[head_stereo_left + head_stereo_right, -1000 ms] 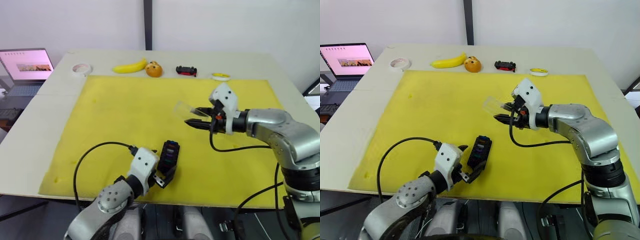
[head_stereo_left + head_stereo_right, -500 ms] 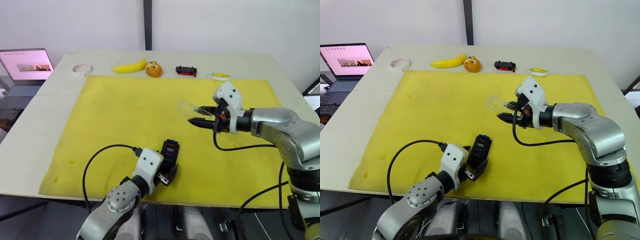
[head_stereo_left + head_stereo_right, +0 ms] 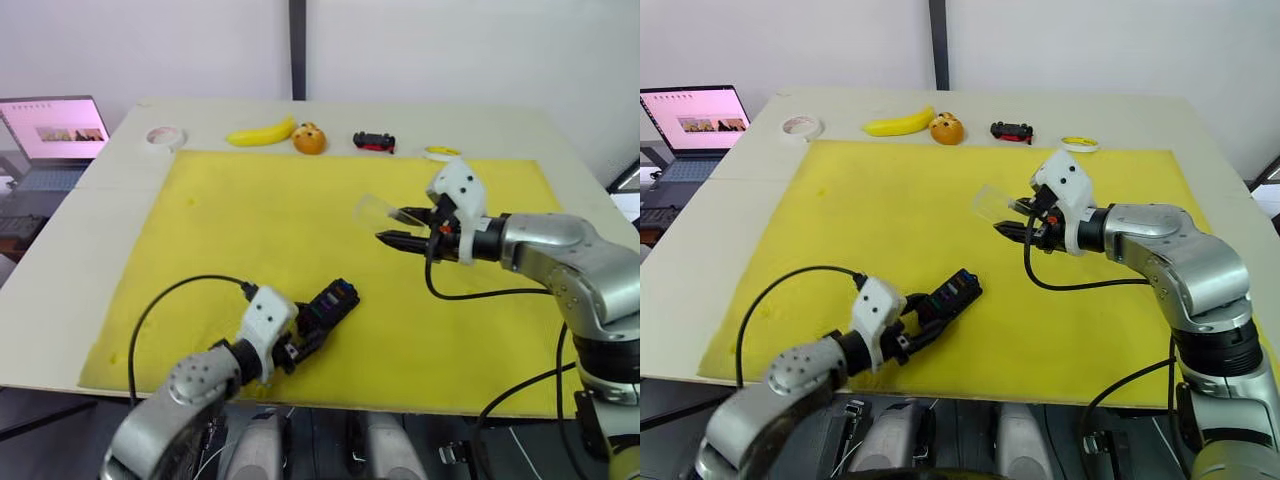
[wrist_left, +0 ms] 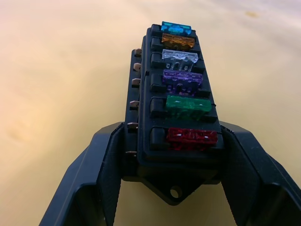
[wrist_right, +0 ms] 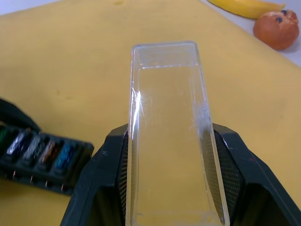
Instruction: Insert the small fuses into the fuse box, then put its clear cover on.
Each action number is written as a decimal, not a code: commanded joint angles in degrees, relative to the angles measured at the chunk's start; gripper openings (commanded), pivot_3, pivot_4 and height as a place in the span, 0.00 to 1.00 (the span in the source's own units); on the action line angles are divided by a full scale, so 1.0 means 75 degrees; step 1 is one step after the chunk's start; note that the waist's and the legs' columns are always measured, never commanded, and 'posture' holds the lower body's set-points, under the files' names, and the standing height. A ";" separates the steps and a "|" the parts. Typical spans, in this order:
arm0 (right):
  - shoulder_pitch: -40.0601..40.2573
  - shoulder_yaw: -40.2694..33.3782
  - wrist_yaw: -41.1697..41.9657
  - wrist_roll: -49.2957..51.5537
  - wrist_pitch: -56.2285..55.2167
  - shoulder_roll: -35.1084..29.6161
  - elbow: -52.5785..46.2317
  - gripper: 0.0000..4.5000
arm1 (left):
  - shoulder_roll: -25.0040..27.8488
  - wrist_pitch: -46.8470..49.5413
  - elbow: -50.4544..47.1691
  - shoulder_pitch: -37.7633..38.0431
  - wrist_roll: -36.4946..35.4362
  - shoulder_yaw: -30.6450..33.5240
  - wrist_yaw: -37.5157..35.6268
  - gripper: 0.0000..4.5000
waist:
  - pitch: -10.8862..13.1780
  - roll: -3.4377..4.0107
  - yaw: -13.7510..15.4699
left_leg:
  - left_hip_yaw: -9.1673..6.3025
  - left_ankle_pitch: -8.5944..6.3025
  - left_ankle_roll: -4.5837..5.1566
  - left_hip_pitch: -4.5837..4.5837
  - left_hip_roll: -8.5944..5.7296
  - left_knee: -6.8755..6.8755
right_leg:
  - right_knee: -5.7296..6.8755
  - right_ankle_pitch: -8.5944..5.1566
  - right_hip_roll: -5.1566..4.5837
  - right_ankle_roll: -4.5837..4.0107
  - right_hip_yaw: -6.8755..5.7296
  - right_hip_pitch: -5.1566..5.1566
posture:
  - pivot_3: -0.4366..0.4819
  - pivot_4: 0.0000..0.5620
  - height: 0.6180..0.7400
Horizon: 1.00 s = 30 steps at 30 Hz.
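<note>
Currently gripped by the left tool (image 3: 297,345): fuse box (image 4: 175,103), clamped at its near end between both black fingers (image 4: 89,179), mounting tab pointing back toward the wrist. Lying low over the yellow foam mat (image 3: 260,230) near its front edge, long axis running away from the left tool. Six small fuses (image 4: 181,80) seated in its slots, from the tool outward: red (image 4: 192,136), green (image 4: 188,104), purple (image 4: 181,77), grey-white (image 4: 179,56), brown (image 4: 177,40), teal (image 4: 176,27). Row of metal terminals along one side of the box.

Held by the right tool (image 3: 400,226): clear cover (image 5: 170,127), pinched on its long sides between the two fingers (image 5: 101,183), closed end projecting straight out ahead of the fingertips. Raised above the mat, well apart from the left tool and its box, farther back and toward the right side.

Beyond the right tool, on the table (image 3: 90,230) past the mat's far edge: banana (image 3: 260,132), orange (image 3: 308,138), black-and-red toy car (image 3: 372,142), yellow tape roll (image 3: 441,153), white tape roll (image 3: 162,136). Laptop (image 3: 52,135) off the table's left side.
</note>
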 commanded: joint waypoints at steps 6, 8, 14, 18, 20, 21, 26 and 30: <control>0.0565 -0.0471 0.0062 0.0035 -0.0473 -0.0229 -0.0497 0.39 | 0.1706 -0.1657 0.2398 -0.1924 -0.0460 0.0147 -0.4217 0.52 | 0.0002 -0.0001 -0.0001 | 0.0007 0.0000 0.0000 -0.0003 -0.0001 -0.0002 | -0.0003 0.0000 0.0003 0.0001 0.0001 -0.0003 | 0.48 0.27 0.98; 0.0733 -0.0608 0.0157 0.0110 -0.0529 -0.0329 -0.0593 0.39 | 0.1716 -0.2083 0.3233 -0.2635 -0.0298 -0.0180 -0.5073 0.52 | 0.0002 -0.0001 0.0008 | 0.0008 0.0000 0.0000 -0.0003 -0.0002 -0.0001 | -0.0004 0.0000 0.0003 0.0001 0.0001 -0.0003 | 0.48 0.27 0.98; 0.0905 -0.0740 0.0005 0.0103 -0.0614 -0.0346 -0.0662 0.39 | 0.1096 -0.3198 0.5070 -0.3874 0.0430 -0.1087 -0.6269 0.52 | 0.0002 -0.0001 -0.0008 | 0.0016 -0.0003 0.0006 -0.0005 -0.0002 0.0001 | -0.0006 0.0014 0.0002 0.0025 0.0007 -0.0003 | 0.48 0.27 0.98; 0.0922 -0.0755 -0.0151 0.0089 -0.0627 -0.0309 -0.0710 0.39 | 0.0723 -0.3895 0.5871 -0.4085 0.0963 -0.1393 -0.6451 0.52 | 0.0002 -0.0001 -0.0038 | 0.0013 -0.0003 0.0007 -0.0005 -0.0001 0.0001 | -0.0003 0.0015 0.0009 0.0027 0.0006 -0.0003 | 0.48 0.27 0.98; 0.0931 -0.0748 -0.0193 0.0078 -0.0649 -0.0314 -0.0716 0.39 | 0.0534 -0.4066 0.6155 -0.4172 0.1088 -0.1375 -0.6373 0.52 | 0.0003 -0.0002 -0.0026 | 0.0013 -0.0004 0.0009 -0.0006 0.0005 0.0002 | -0.0001 0.0016 0.0010 0.0028 0.0007 -0.0007 | 0.48 0.27 0.98; 0.0928 -0.0739 -0.0204 0.0078 -0.0657 -0.0317 -0.0710 0.39 | 0.0485 -0.4151 0.6286 -0.4201 0.1154 -0.1373 -0.6376 0.52 | 0.0002 -0.0001 -0.0016 | 0.0010 -0.0004 0.0009 -0.0005 0.0007 0.0002 | 0.0001 0.0016 0.0010 0.0028 0.0006 -0.0007 | 0.48 0.27 0.98; 0.0832 -0.0639 -0.0223 -0.0005 -0.0769 -0.0321 -0.0589 0.39 | 0.0272 -0.4453 0.6627 -0.4187 0.1364 -0.1318 -0.6269 0.74 | 0.0001 0.0000 0.0002 | 0.0009 -0.0004 0.0009 -0.0004 0.0005 0.0004 | 0.0001 0.0016 0.0006 0.0028 0.0006 -0.0004 | 0.48 0.27 0.98; 0.0748 -0.0520 -0.0187 -0.0086 -0.0891 -0.0309 -0.0490 0.39 | 0.0424 -0.4396 0.6235 -0.4021 0.1196 -0.1172 -0.6421 0.99 | 0.0001 -0.0001 -0.0007 | 0.0010 -0.0004 0.0009 -0.0005 0.0003 0.0005 | 0.0002 0.0017 0.0003 0.0029 0.0006 -0.0004 | 0.48 0.27 0.98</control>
